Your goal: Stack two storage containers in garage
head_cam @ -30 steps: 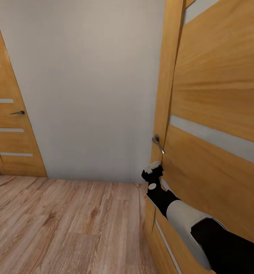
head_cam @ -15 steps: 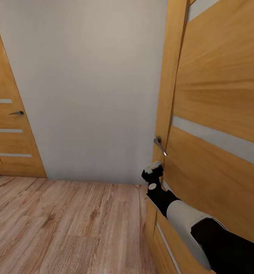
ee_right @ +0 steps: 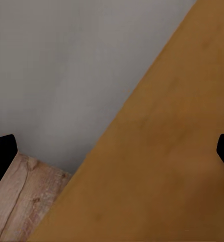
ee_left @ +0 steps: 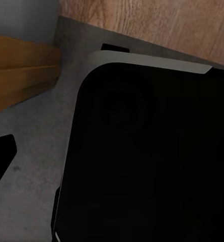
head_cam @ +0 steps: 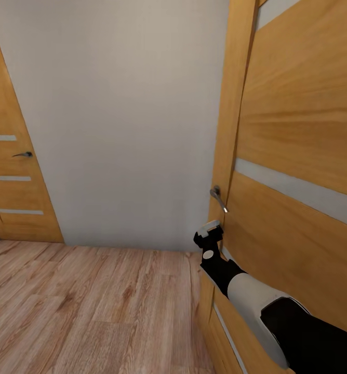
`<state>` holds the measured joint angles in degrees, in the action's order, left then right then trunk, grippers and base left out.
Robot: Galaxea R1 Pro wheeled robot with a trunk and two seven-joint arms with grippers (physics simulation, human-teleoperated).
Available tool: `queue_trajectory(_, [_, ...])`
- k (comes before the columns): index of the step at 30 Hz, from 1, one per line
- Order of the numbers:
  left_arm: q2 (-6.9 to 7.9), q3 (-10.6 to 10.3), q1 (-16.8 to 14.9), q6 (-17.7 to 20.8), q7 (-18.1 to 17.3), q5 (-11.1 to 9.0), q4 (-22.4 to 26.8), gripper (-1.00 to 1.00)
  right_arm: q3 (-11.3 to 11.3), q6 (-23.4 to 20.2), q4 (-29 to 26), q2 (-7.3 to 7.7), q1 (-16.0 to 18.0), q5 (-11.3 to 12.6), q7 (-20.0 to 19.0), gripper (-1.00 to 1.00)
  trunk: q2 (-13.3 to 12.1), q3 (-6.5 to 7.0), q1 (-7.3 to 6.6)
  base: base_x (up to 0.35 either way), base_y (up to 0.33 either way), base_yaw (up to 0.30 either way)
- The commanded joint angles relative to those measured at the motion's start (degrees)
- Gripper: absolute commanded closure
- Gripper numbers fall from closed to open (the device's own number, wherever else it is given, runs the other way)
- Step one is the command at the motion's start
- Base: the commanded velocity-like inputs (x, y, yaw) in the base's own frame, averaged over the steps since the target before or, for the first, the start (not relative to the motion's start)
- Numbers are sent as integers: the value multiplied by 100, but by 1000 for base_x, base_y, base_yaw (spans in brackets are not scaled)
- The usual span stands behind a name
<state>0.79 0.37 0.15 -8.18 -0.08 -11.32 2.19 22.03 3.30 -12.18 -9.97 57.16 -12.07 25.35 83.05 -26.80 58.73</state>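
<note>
Right fingers (head_cam: 211, 232) spread, against wooden door (head_cam: 298, 156), below handle (head_cam: 217, 197).

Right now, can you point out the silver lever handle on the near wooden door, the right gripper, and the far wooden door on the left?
Silver lever handle (head_cam: 217, 197), head view, mid-lever.
Right gripper (head_cam: 209, 233), head view, at the fingertips.
Far wooden door (head_cam: 10, 197), head view, lower panel.

Honey-orange doors (head_cam: 298, 156) with pale grey stripes, plain grey-white wall (head_cam: 121, 114), light wood-plank floor (head_cam: 90, 311), black-and-white arm (head_cam: 246, 291).
</note>
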Motion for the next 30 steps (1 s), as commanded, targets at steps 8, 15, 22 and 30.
queue_trajectory(8, [0, 1, 2, -8, -1, -28, 8, -100, -41, 15, 14, -3, 5, 302, 24, -100, 3, -5, 0, 0, 0, 0])
queue_trajectory(15, [0, 2, 2, -8, -1, -28, 6, -100, -41, 13, 7, 92, 5, 377, 22, -100, 3, -5, 0, 0, 0, 0])
queue_trajectory(22, [0, 4, 0, -8, -1, -28, 9, -100, -41, 13, 5, 293, 5, 380, 22, -100, 3, -5, 0, 0, 0, 0])
queue_trajectory(30, [0, 6, 2, -8, -1, -28, 9, -100, -41, 13, 5, 565, 5, 373, 28, -100, 3, -5, 0, 0, 0, 0])
